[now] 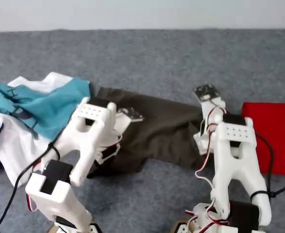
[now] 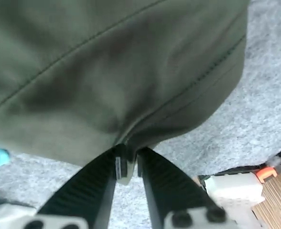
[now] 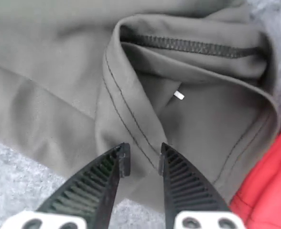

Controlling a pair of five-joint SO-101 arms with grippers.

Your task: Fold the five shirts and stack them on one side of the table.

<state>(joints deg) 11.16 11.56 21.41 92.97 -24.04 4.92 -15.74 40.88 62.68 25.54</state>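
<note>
Grey table [image 1: 147, 53] with the olive shirt [image 1: 157, 128] crumpled at its middle, unfolded; the left gripper [image 2: 127, 164] is clamped on its hem and the right gripper [image 3: 143, 160] is part open over a fold near the collar. Judged progress: 1 red shirt [image 1: 273, 136] lies flat, probably folded, at the right. A teal shirt [image 1: 45, 107] and a white shirt [image 1: 9, 141] lie heaped at the left, with no stack yet.
</note>
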